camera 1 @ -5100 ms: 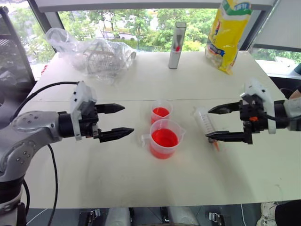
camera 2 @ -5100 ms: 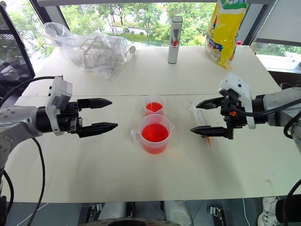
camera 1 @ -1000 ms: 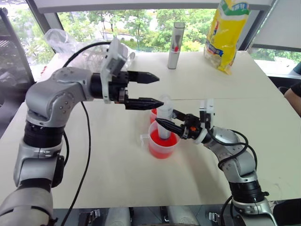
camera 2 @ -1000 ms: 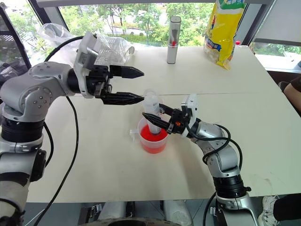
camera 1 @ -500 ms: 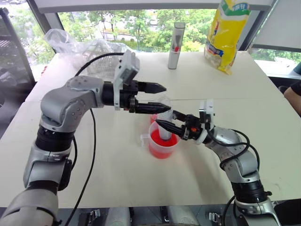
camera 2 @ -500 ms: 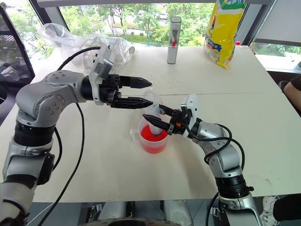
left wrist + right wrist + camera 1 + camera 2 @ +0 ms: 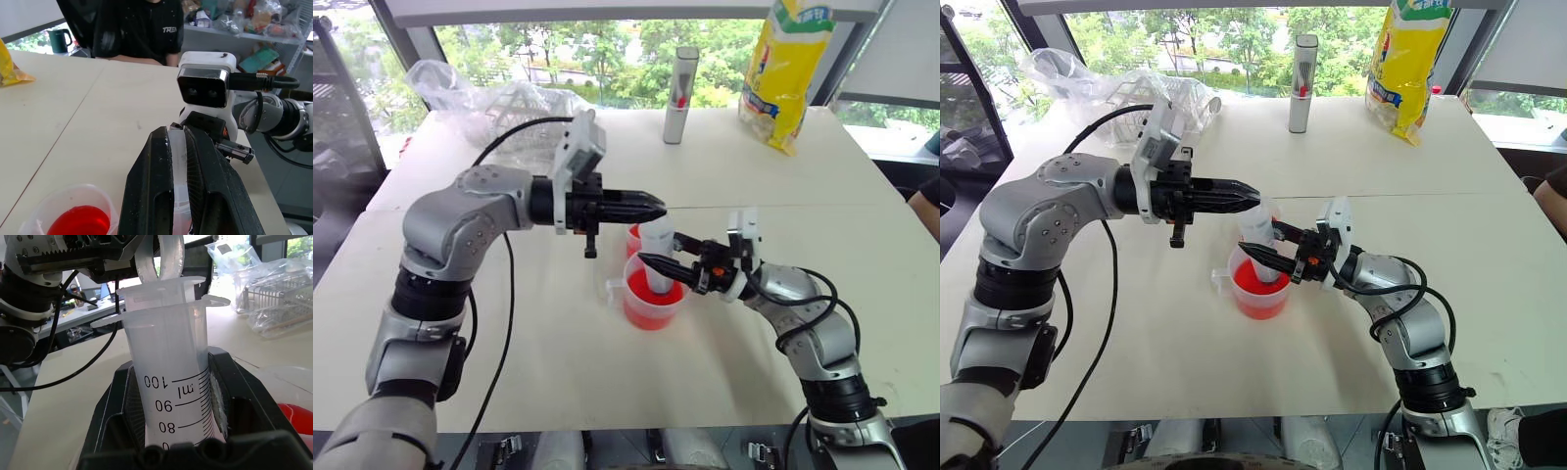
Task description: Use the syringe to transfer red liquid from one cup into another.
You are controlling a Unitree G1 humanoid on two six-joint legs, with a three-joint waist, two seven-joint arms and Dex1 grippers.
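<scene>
Over the handled clear beaker of red liquid, my right gripper clamping the big clear graduated syringe upright, left gripper pinching its plunger top.

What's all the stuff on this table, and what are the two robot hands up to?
syringe: one, clear, upright in the beaker
beaker: one, clear with red liquid, table centre
small cup: one, clear with red liquid, behind the beaker
tube: one, grey-white, far edge
bag: one, yellow, far right
plastic wrap over a rack: one, clear, far left
table: one, cream
person: one, black shirt, seated at the table
left gripper: shut on the syringe's plunger
right gripper: shut on the syringe's barrel
</scene>
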